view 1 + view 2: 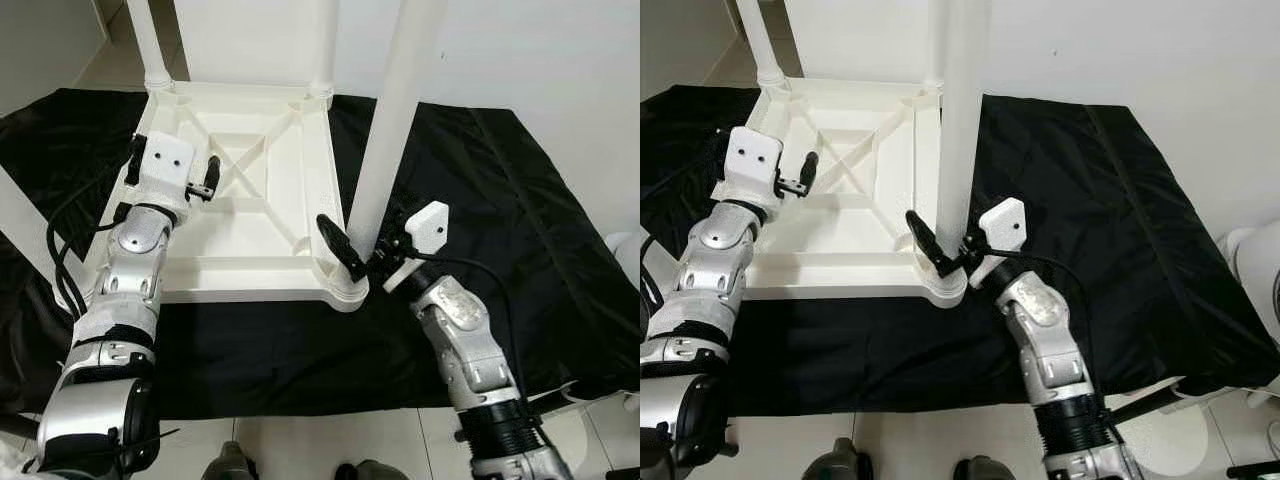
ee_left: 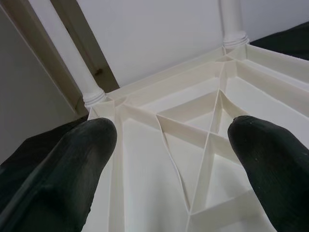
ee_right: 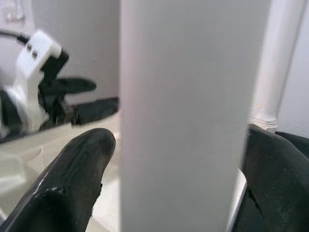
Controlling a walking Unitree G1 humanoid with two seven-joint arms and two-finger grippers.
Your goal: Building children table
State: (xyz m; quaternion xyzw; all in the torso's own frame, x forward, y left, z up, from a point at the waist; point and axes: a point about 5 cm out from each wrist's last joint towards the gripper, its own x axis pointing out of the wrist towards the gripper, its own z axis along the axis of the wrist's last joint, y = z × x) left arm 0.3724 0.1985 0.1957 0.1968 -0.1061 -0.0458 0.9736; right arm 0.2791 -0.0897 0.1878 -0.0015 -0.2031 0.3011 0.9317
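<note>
- Table (image 1: pixel 245 215) lies upside down on a black cloth (image 1: pixel 480 200), ribbed underside up.
- Right end effector (image 1: pixel 362 248) sits at the table's near right corner; its fingers straddle the leg (image 1: pixel 395 110), one each side. Whether they clamp it: cannot tell.
- Leg stands upright, long axis vertical.
- Left end effector (image 1: pixel 208 178) hovers over the table's left part, fingers spread wide, holding nothing.

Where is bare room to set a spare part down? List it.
Free: black cloth right of the upturned table, and the cloth strip before its near edge. Crowded: near-right corner, where the right tool brackets the leg; the left tool hovers over the ribbed underside.
</note>
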